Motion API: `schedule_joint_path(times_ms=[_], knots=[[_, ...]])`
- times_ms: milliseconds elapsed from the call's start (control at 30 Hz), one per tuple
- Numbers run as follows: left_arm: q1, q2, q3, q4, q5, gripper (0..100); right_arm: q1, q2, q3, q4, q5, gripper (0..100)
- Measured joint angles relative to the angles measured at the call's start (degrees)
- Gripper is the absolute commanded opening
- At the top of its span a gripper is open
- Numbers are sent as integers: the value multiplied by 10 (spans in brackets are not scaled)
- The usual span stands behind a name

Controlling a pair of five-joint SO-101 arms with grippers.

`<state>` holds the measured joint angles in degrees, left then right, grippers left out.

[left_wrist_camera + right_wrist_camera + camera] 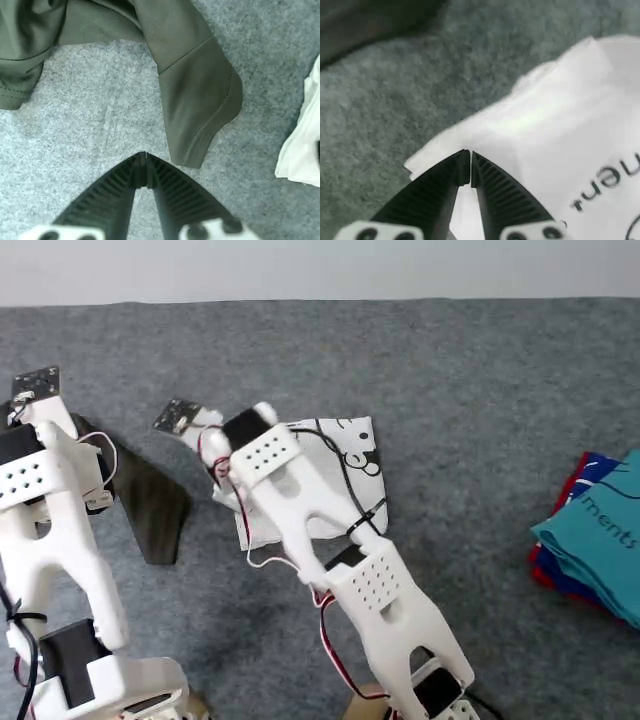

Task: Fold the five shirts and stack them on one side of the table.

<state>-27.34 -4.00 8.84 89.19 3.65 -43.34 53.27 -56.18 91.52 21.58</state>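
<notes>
A dark olive shirt (150, 505) lies crumpled on the grey carpet at the left, one sleeve (197, 95) stretched out. My left gripper (146, 159) is shut and holds nothing. It hovers over bare carpet just short of that sleeve's cuff. A white printed shirt (350, 455) lies partly folded in the middle, under the right arm (300, 500). My right gripper (469, 155) is shut and empty, just over the white shirt's left edge. Three folded shirts are stacked at the right edge, a teal one (600, 540) on top of blue and red.
The table is covered in grey carpet (450, 370), open at the back and between the white shirt and the stack. The white shirt's edge (302, 150) lies close to the olive sleeve. The two arms stand near each other at the front left and centre.
</notes>
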Motion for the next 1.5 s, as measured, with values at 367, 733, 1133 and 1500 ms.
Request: schedule_joint_path(times_ms=[367, 733, 1133, 1500], knots=[[0, 0, 0, 0, 0, 3, 35, 0, -58, 22, 0, 13], [0, 0, 0, 0, 0, 3, 33, 72, -62, 25, 0, 11], [0, 0, 0, 0, 0, 3, 8, 73, -171, 60, 0, 13], [0, 0, 0, 0, 0, 3, 29, 73, -235, 87, 0, 16]])
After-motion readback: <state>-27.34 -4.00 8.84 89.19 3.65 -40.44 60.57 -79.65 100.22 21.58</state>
